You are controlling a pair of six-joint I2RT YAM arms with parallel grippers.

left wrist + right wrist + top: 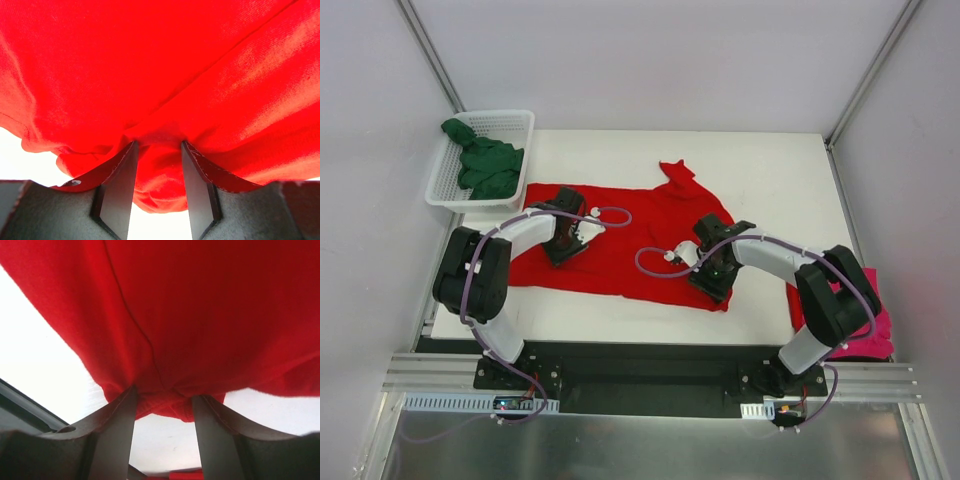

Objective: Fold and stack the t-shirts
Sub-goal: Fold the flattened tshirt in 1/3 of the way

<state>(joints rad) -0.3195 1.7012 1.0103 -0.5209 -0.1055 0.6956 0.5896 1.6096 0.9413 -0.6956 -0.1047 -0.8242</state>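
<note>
The red t-shirt [640, 225] lies spread across the middle of the white table [770, 180], one sleeve pointing to the back. My left gripper [563, 248] is down on its left part, and in the left wrist view [159, 145] the jaws stand apart with a bunch of red cloth [150, 65] between them. My right gripper [715, 278] is at the shirt's near right corner. In the right wrist view [164, 392] it is open, with the red hem [200, 305] lying loose between the fingertips. The dark green t-shirt [485, 165] is crumpled in the basket. The magenta t-shirt [873, 325] lies behind the right arm.
A white mesh basket [445, 195] stands at the table's back left corner. Grey enclosure walls close in the table on three sides. The arms' bases sit on the metal rail at the near edge.
</note>
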